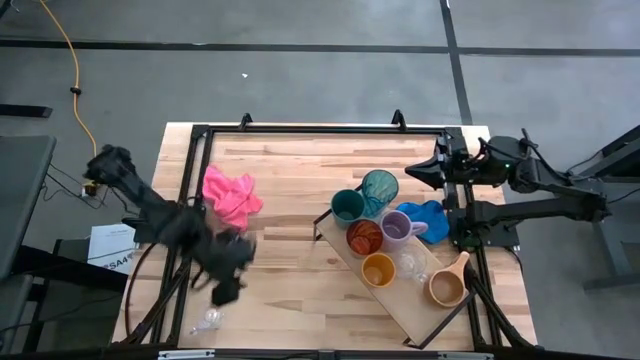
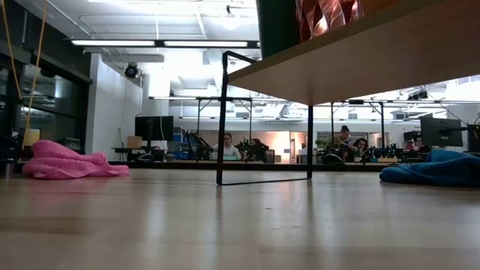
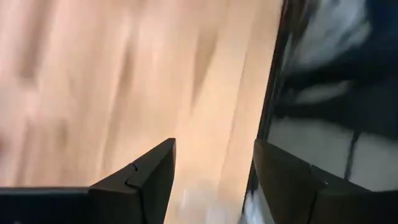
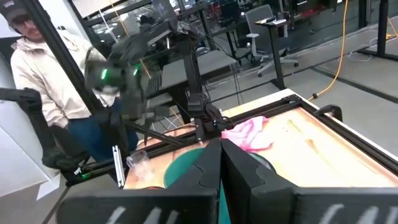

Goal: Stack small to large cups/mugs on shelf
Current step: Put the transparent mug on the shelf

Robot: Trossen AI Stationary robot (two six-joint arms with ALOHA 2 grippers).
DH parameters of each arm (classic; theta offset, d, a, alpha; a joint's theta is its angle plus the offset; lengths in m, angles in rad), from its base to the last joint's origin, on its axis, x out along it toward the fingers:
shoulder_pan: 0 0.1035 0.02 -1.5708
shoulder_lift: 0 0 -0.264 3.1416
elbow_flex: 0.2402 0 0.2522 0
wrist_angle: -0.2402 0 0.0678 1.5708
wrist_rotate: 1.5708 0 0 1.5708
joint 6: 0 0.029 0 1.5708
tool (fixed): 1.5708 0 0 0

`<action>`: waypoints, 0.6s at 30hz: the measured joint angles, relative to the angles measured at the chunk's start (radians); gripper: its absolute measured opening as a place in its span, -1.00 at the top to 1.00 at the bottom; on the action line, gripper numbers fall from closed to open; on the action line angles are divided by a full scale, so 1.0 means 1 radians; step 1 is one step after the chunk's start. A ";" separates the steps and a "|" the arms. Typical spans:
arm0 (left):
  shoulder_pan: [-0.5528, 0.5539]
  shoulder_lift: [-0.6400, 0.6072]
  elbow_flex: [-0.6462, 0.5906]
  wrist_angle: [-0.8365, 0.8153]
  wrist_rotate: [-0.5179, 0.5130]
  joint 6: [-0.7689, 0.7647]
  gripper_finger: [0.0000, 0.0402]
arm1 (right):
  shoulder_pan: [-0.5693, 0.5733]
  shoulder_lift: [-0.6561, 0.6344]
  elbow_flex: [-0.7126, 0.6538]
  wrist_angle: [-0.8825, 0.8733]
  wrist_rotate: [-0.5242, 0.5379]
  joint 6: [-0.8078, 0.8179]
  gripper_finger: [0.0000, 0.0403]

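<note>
Clear glass is what you are after — a small stemmed glass [image 1: 208, 319] lies tipped on its side at the table's 7 o'clock edge, well apart from the shelf [image 1: 345, 262]. Your left gripper [image 1: 228, 290] is moving fast, well above and beside it, fingers spread with nothing between them; the left wrist view shows only bare wood and the black table frame past the fingertips.

Judge that glass as light, hard, slick and breakable. It will likely roll if you nudge it. Take it across the bowl, not the thin stem, and close gently.

The shelf sits slanted at about 4 o'clock and carries the orange mug [image 1: 364, 237], purple mug [image 1: 398, 227], yellow mug [image 1: 378, 270], a second clear glass [image 1: 410, 264] and the tan mug [image 1: 447, 288]. The green cup [image 1: 347, 206] and teal tumbler [image 1: 379, 190] stand at its far end; whether they rest on the board or just off it, you cannot tell from above.

The right gripper [image 1: 415, 172] waits at 2 o'clock, fingers pressed together, empty. The pink cloth [image 1: 231, 194] lies at 10 o'clock, the blue cloth [image 1: 430, 216] beside the purple mug.
</note>
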 joint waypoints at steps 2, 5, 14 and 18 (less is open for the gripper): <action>-0.103 0.056 0.000 -0.020 0.003 -0.080 -0.02 | 0.000 -0.001 0.000 -0.005 -0.001 0.002 1.00; -0.237 0.125 0.000 -0.014 0.012 -0.170 -0.02 | 0.000 0.003 0.000 -0.013 -0.004 0.001 1.00; -0.383 0.244 0.001 -0.105 0.011 -0.364 -0.02 | 0.000 0.002 0.000 -0.027 -0.004 0.003 1.00; -0.383 0.282 0.001 -0.184 0.004 -0.360 -0.02 | 0.000 0.002 0.000 -0.026 -0.004 0.003 1.00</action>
